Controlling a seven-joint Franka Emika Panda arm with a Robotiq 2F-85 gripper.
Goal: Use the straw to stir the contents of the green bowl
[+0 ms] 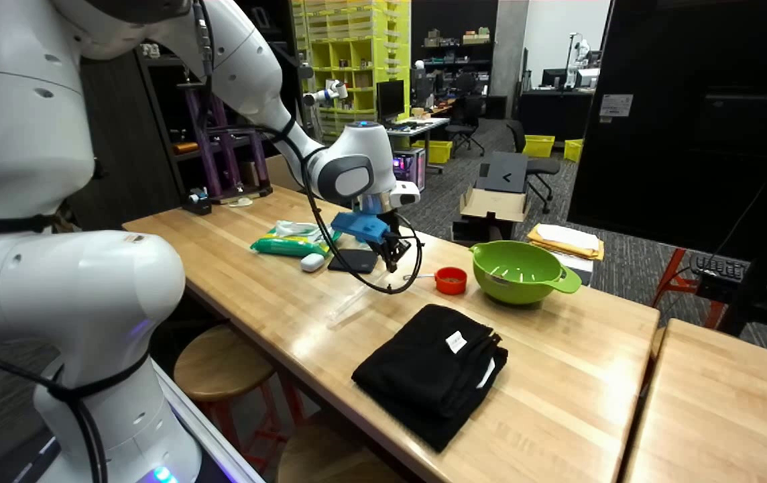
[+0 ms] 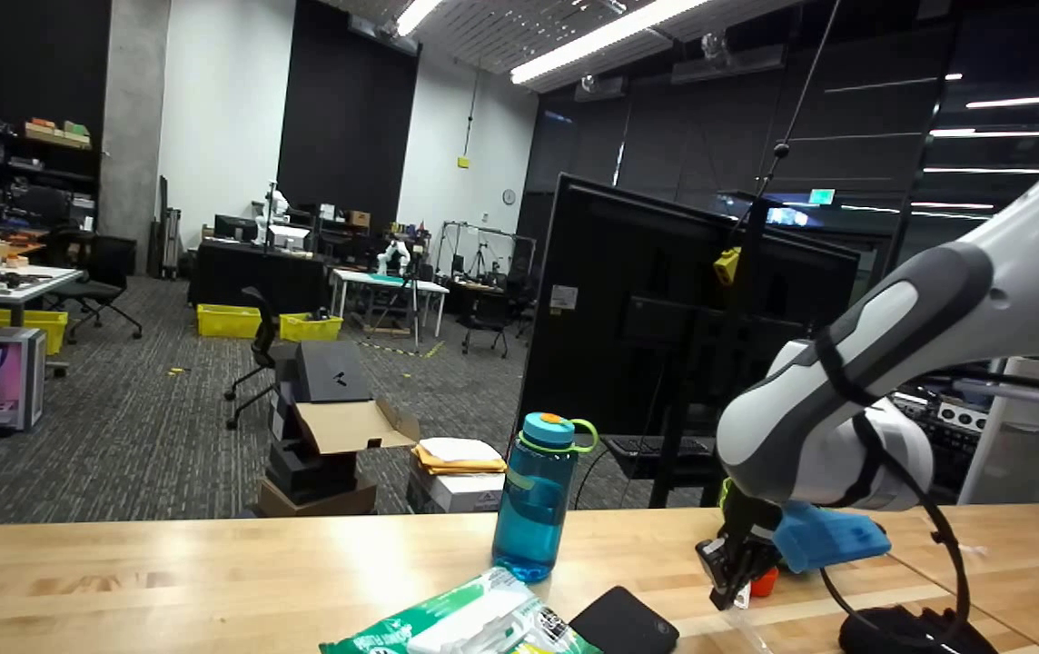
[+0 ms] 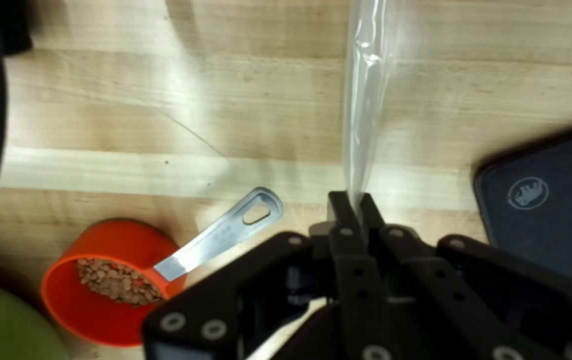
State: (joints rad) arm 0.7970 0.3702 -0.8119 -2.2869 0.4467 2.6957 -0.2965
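The robot's fingers (image 3: 348, 245) are pressing nearly together, with only a sliver between them, and they are pinching one end of the clear straw (image 3: 363, 100). The rest of it is stretching away from them, glossy and see-through, low over the bench (image 1: 578, 376); whether its far end is touching the wood, I'm not able to tell. The arm (image 1: 350, 168) is bending over, bringing the fingers close above the surface.

The green bowl (image 1: 531, 292) is standing upright near the far edge of the bench, well apart from the straw. Just beside it, between bowl and fingers, the red cup (image 3: 131, 240) is sitting, its metal handle (image 3: 221, 245) pointing toward the fingers and small brown grains (image 3: 116, 280) lying inside.

The folded black cloth (image 1: 424, 376) is lying nearer me than bowl and cup. Past the fingers, a dark flat pouch (image 1: 355, 260) is lying, with a little white case (image 1: 312, 262) and a green pack (image 1: 289, 247) resting near it. In an exterior view, a blue bottle (image 2: 529, 509) is standing just behind that pack.
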